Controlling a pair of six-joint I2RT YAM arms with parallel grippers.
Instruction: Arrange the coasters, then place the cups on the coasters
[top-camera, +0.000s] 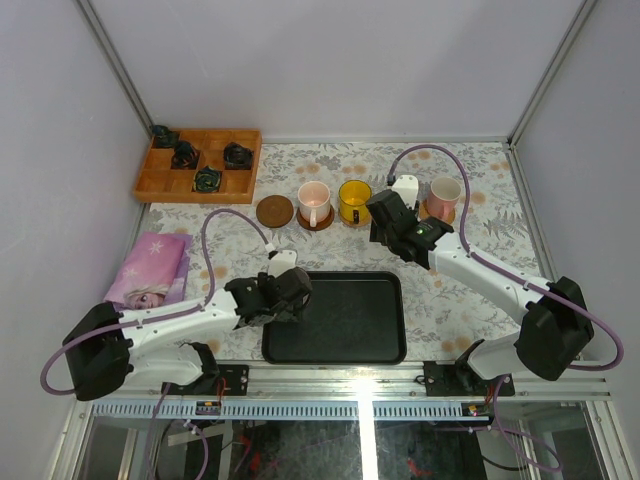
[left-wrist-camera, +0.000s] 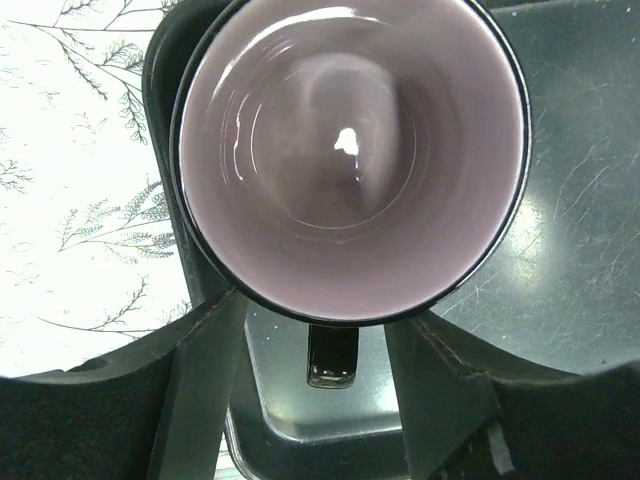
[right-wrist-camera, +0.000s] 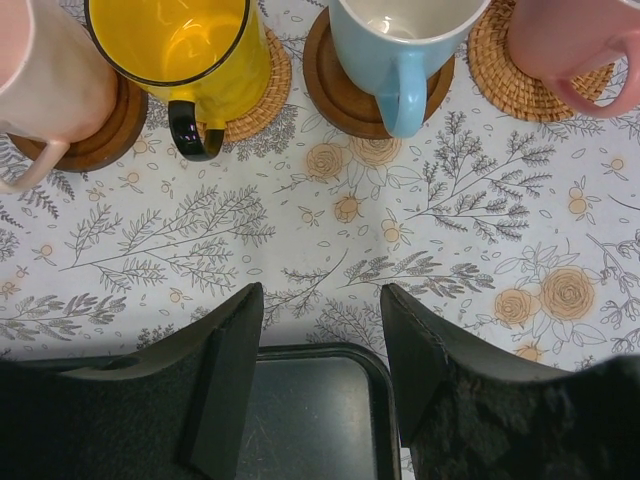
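Note:
My left gripper (left-wrist-camera: 318, 310) is closing on the mauve-grey cup (left-wrist-camera: 350, 150), one finger (left-wrist-camera: 205, 380) on each side of its handle. The cup stands at the left end of the black tray (left-wrist-camera: 560, 230), its handle (left-wrist-camera: 332, 355) pointing at the wrist. My right gripper (right-wrist-camera: 320, 295) is open and empty, just beyond the tray's far edge (right-wrist-camera: 310, 355). In front of it stand a pale pink cup (right-wrist-camera: 45, 80), a yellow cup (right-wrist-camera: 170, 40), a blue-handled cup (right-wrist-camera: 400, 40) and a pink cup (right-wrist-camera: 570, 40), each on a coaster. One brown coaster (top-camera: 274, 211) lies bare at the row's left end.
A wooden compartment box (top-camera: 160, 185) with small black objects sits at the far left. A pink printed cloth (top-camera: 150, 268) lies by the left arm. Enclosure walls close in the left, right and far sides.

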